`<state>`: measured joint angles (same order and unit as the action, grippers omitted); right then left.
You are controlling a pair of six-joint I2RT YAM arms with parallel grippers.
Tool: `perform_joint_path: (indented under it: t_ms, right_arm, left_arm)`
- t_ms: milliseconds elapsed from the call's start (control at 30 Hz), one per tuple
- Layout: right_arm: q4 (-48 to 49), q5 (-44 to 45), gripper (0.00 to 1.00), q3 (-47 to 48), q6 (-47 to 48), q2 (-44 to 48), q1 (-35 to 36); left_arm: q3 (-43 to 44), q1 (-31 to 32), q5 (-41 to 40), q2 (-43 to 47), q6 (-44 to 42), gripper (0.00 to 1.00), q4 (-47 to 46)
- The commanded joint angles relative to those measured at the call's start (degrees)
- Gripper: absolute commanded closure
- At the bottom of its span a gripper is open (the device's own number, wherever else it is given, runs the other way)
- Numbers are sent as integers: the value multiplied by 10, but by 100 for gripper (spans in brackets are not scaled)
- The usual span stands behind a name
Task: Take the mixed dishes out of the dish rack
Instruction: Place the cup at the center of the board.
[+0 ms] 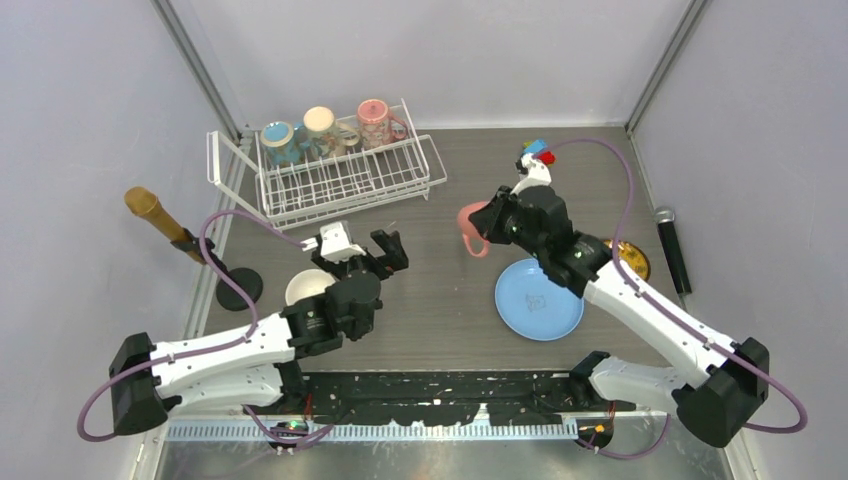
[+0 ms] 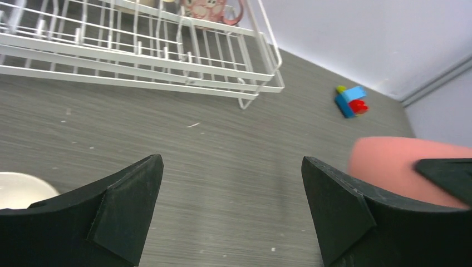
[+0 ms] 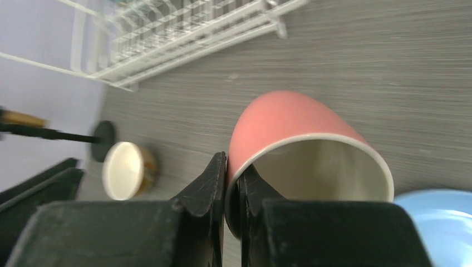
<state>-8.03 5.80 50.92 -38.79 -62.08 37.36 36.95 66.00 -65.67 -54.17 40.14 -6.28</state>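
Observation:
The white wire dish rack (image 1: 335, 178) stands at the back left with a teal mug (image 1: 278, 140), a cream mug (image 1: 320, 124) and a pink patterned mug (image 1: 375, 120) along its far side. My right gripper (image 3: 232, 167) is shut on the rim of a plain pink mug (image 3: 289, 125), one finger inside and one outside, and holds it tilted above the table mid-right (image 1: 474, 228). My left gripper (image 2: 231, 162) is open and empty over bare table in front of the rack. The small cream bowl (image 1: 308, 288) sits beside the left arm. The light-blue plate (image 1: 538, 298) lies on the table. The yellow patterned plate (image 1: 632, 260) is partly hidden behind the right arm.
A gold microphone (image 1: 150, 208) on a black stand is at the left edge. A black microphone (image 1: 672, 246) lies at the right. Colourful toy blocks (image 1: 537, 152) sit at the back, right of the rack. The rack's side flap (image 1: 228, 160) hangs open to the left.

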Motion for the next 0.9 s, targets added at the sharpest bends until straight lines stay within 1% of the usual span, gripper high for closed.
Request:
perform_joint_path:
  t_ms: [0, 67, 133, 200, 300, 433, 567, 667, 867]
  right_arm:
    - [-290, 93, 99, 152, 150, -49, 0]
    - [-357, 108, 99, 199, 176, -92, -1]
    - [-400, 115, 99, 234, 204, -131, -2]
    - [-416, 106, 99, 258, 238, -162, -2]
    - [-416, 96, 99, 277, 278, -200, -3]
    - [-399, 84, 99, 302, 311, -238, -10]
    - [-390, 63, 99, 326, 321, -279, -17]
    - [-388, 37, 99, 337, 328, -308, -18]
    - [-368, 55, 99, 336, 311, -351, -19]
  left_arm:
    - [11, 2, -72, 11, 9, 0, 98]
    - [11, 1, -85, 11, 25, 0, 130]
    - [12, 1, -87, 15, 34, 0, 153]
    - [10, 0, -90, 17, 37, 0, 163]
    - [1, -2, -115, 16, 60, 1, 186]
    - [11, -15, -99, 13, 84, 0, 232]
    - [16, -15, -96, 7, 132, 0, 281]
    - [16, -16, -93, 6, 149, 0, 300]
    - [21, -16, -99, 9, 174, 0, 336]
